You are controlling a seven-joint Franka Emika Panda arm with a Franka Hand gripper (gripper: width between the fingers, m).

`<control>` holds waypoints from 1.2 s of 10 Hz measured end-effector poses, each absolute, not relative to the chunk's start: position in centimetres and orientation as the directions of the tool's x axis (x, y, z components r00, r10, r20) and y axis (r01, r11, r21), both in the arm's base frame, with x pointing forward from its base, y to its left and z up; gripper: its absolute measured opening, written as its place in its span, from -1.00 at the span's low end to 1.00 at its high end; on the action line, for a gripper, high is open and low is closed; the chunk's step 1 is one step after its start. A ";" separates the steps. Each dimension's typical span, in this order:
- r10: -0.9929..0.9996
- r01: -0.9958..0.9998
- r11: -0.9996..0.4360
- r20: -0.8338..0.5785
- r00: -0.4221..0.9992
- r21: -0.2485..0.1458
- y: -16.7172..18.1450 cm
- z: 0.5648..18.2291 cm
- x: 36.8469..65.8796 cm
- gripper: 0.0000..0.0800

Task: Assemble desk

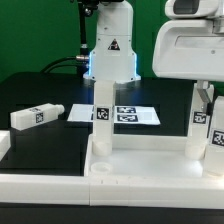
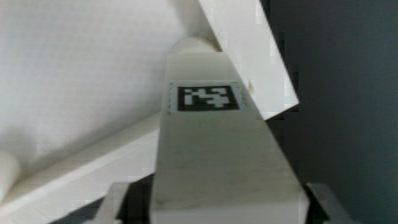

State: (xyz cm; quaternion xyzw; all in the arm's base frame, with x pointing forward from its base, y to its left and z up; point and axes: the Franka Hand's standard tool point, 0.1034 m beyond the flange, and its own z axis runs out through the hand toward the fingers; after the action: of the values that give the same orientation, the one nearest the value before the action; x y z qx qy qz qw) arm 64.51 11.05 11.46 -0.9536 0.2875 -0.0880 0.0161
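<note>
Exterior view: the gripper (image 1: 205, 125) clamps a leg (image 1: 203, 118) at the frame's right edge, over the desk panel (image 1: 150, 165) in the lower frame.
A tilted leg could jam or miss its socket. A mounted leg (image 1: 103, 112) stands centre, a loose leg (image 1: 36, 115) lies left. The socket stays hidden; the wrist view shows the tagged leg between the fingers (image 2: 125, 200) and part of the desk panel.

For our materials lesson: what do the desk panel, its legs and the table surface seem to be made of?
Desk panel: seemingly white plastic, smooth and matte, with a moulded raised rim.
Loose leg: the same white plastic, carrying a black-and-white tag.
Table: a dark, dull surface; whether cloth or mat is unclear.
</note>
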 end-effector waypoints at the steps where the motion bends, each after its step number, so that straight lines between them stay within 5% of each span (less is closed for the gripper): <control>1: -0.676 -0.670 -0.736 0.137 0.724 -0.092 10.9 11.4 64.3 -0.29; 4: -0.980 -0.972 -0.199 -0.003 0.201 -0.127 10.4 11.3 63.9 -0.29; 7: -0.998 -0.996 0.027 -0.067 -0.021 -0.090 10.2 11.4 64.0 -0.29; 9: -0.997 -0.995 -0.039 -0.058 0.045 -0.093 10.2 11.4 64.0 -0.09; 10: -0.977 -0.975 -0.204 -0.042 0.209 -0.090 10.3 11.2 63.7 -0.09; 11: -0.922 -0.918 -0.384 -0.023 0.388 -0.101 10.2 11.2 63.8 0.40; 12: -0.836 -0.832 -0.545 -0.007 0.549 -0.106 10.1 11.3 63.9 0.56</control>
State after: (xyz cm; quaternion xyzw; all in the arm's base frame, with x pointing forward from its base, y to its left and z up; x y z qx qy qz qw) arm 63.89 10.15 11.26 -0.8786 0.4746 -0.0220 0.0482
